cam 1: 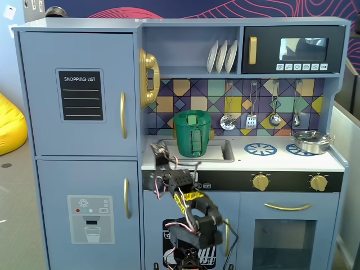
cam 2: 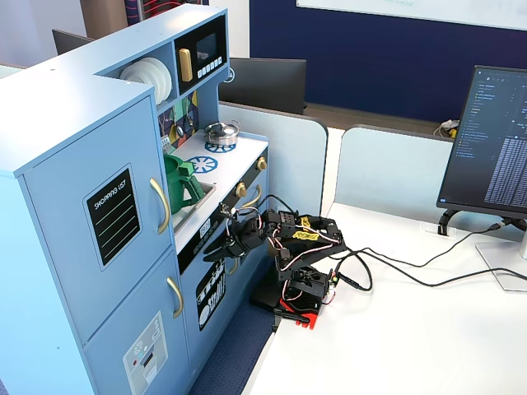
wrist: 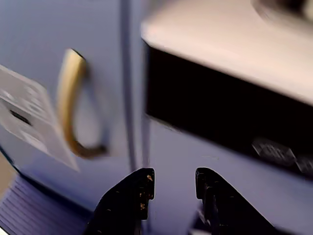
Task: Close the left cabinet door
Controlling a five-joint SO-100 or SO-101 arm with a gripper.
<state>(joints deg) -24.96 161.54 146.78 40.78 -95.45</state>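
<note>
Checking door: the left cabinet door (cam 1: 79, 93), upper left of a fixed view, sits flush with the cabinet frame; no gap shows along its edge, so I judge it closed already or all but.
Chalkboard: the shopping-list panel (cam 1: 82, 95) sits square to the camera, in line with a shut door.
Handle: the gold handle (cam 1: 122, 115) is at the door's right edge; well apart from the arm.
Lower door: the dispenser door (wrist: 39, 112) with its own handle fills the left of the wrist view, blurred.
Gripper: the gripper (wrist: 173, 183), lower centre of the wrist view, fingers parted, nothing between them.
Advice: if any gap remains, press flat near the handle side, slowly; avoid hooking the handle.
Counter: the green pitcher (cam 1: 192, 133) is in the sink, clear of the path.
</note>
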